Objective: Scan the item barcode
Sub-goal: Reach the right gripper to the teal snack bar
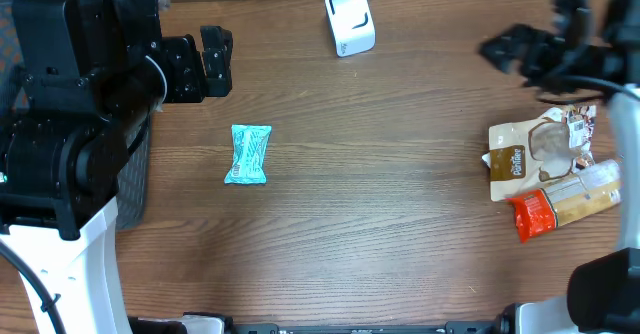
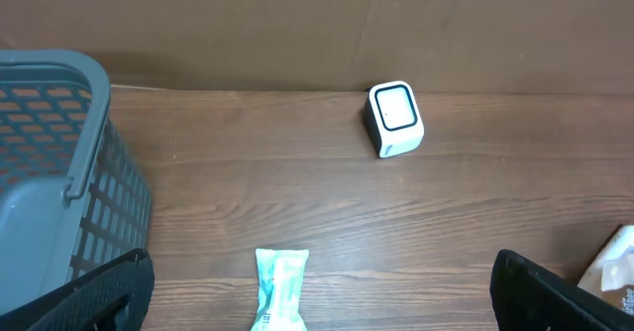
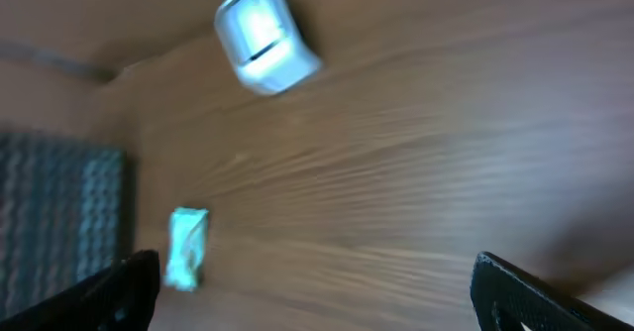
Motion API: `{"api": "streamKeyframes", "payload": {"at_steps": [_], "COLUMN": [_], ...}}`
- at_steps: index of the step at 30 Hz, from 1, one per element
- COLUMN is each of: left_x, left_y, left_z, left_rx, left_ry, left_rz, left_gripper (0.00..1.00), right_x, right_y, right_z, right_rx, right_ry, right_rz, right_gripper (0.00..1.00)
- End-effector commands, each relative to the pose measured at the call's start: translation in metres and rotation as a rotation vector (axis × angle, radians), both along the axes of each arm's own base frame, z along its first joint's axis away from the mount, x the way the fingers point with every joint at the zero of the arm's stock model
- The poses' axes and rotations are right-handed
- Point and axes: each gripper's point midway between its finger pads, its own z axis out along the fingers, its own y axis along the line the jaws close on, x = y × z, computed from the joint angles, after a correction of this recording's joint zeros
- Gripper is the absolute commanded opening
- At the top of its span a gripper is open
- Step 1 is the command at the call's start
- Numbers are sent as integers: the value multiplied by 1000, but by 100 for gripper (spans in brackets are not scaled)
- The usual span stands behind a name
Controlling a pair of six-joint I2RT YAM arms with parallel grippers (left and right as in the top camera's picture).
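On the table (image 1: 400,244), no item is at the scanner (image 1: 349,20), which stands alone at 12 o'clock by the far edge; the scan looks not yet done for anything in sight, though the frames cannot say which goods have passed it. A teal packet (image 1: 248,154) lies flat at 9 o'clock of centre, untouched and well apart from the scanner; a pouch (image 1: 520,162) and a red-ended packet (image 1: 565,202) lie touching at 3 o'clock. Left gripper (image 1: 218,62) hovers at 10 o'clock, jaws spread wide and empty, pointing across the table, with the basket (image 2: 59,172) just beside it. Right gripper (image 1: 500,50), blurred, hangs at 2 o'clock near the pouch, jaws also spread, holding nothing. Left to do, by this view: pick an item and show its barcode to the scanner
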Motion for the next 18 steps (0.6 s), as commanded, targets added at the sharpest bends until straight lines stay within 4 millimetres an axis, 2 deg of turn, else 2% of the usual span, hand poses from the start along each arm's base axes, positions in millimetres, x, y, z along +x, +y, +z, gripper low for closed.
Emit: {"api": "streamKeyframes", "payload": {"at_steps": [1,3,8,11,12,18], "left_x": [3,3,3,3,3,3], "left_y": [1,1,1,1,1,1], "left_z": [-1,-1,-1,-1,-1,-1], "left_rx": [24,24,24,23,23,23], "left_ry": [0,0,0,0,0,0], "left_rz": [-3,-3,-3,-3,-3,-3], "left_gripper": [100,100,100,100,100,100], "right_x": [-6,-4,-6,-13,-17,-36], "right_y": [72,101,174,227,254,330], "right_z": [-5,-19,-69,-96,-111,-170], "right_rx": [58,45,-10,-3,4,-15], "right_ry": [-2,19,116,136,137,163], "right_rz": [145,174,240,328,368,429], "right_gripper": [100,99,96,93,91,84]}}
